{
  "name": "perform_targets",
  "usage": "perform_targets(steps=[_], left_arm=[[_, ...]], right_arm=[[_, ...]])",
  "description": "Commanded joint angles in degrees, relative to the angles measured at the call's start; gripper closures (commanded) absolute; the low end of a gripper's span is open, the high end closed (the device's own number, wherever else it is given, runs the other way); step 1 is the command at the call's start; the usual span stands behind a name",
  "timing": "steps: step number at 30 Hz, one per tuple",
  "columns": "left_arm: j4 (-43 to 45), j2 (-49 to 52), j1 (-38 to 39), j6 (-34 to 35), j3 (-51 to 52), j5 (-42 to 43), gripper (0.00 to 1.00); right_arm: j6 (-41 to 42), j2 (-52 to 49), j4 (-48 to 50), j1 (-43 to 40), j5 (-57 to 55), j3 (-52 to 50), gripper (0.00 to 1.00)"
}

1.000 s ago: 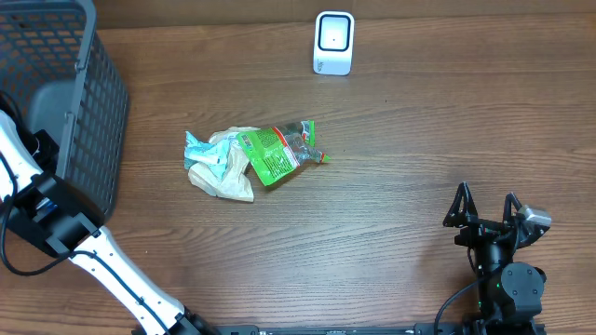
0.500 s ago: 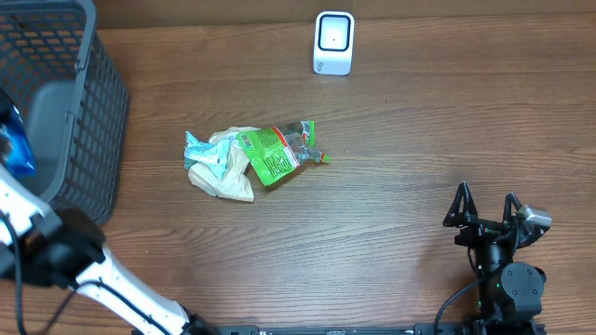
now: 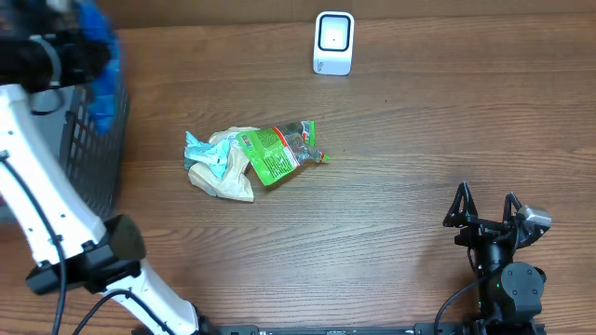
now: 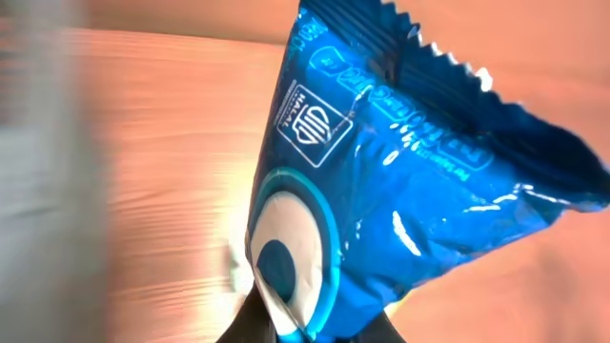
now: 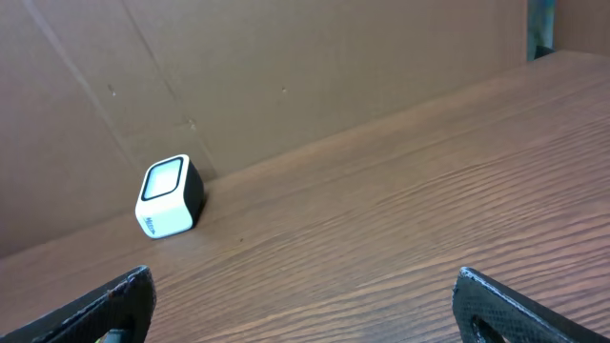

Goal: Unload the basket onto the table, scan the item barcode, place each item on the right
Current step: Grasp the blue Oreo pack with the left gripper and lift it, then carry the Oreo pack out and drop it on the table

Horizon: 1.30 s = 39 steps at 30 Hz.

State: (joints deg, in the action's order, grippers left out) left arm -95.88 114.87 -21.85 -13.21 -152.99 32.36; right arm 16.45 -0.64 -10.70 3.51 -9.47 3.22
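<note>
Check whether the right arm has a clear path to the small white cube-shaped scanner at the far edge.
Probably yes: bare wooden tabletop lies between the open right tool and the small white cube-shaped scanner; the crumpled wrapper pile sits off to the side.

I see the wrappers [image 3: 251, 160] lying mid-bench [image 3: 400, 140]. Behind them, slightly right, stands the scanner [image 3: 333, 43], at the bench's far edge. Left of them sits the basket [image 3: 93, 149]. My left end effector [image 3: 70, 51], with a packet [image 4: 400, 181] in it, hangs over the basket's right rim. My right end effector [image 3: 484, 212] is right of and in front of the wrappers, well apart.
</note>
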Motion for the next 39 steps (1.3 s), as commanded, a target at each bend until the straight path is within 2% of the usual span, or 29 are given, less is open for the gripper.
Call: perform_targets(steps=[1,10,14,26,29,39], left_arm=[[-0.9,0.7,6.3,-7.1,0.8,8.2,0.96],[-0.9,2.8,21.1,-8.0,7.9,9.7,0.96],[-0.9,2.8,26.0,-11.2,14.3,9.8,0.96],[6.6,2.8,33.0,-12.8,39.8,19.7,0.96],[10.4,2.8,34.1,-9.7,45.5,21.7,0.96],[30.5,2.8,35.9,12.3,60.5,30.5,0.96]], right_arm=[[-0.2,0.5,0.3,0.4,-0.8,0.0,0.00],[-0.2,0.5,0.3,0.4,-0.8,0.0,0.00],[-0.2,0.5,0.3,0.4,-0.8,0.0,0.00],[-0.2,0.5,0.3,0.4,-0.8,0.0,0.00],[-0.2,0.5,0.3,0.4,-0.8,0.0,0.00],[-0.2,0.5,0.3,0.4,-0.8,0.0,0.00]])
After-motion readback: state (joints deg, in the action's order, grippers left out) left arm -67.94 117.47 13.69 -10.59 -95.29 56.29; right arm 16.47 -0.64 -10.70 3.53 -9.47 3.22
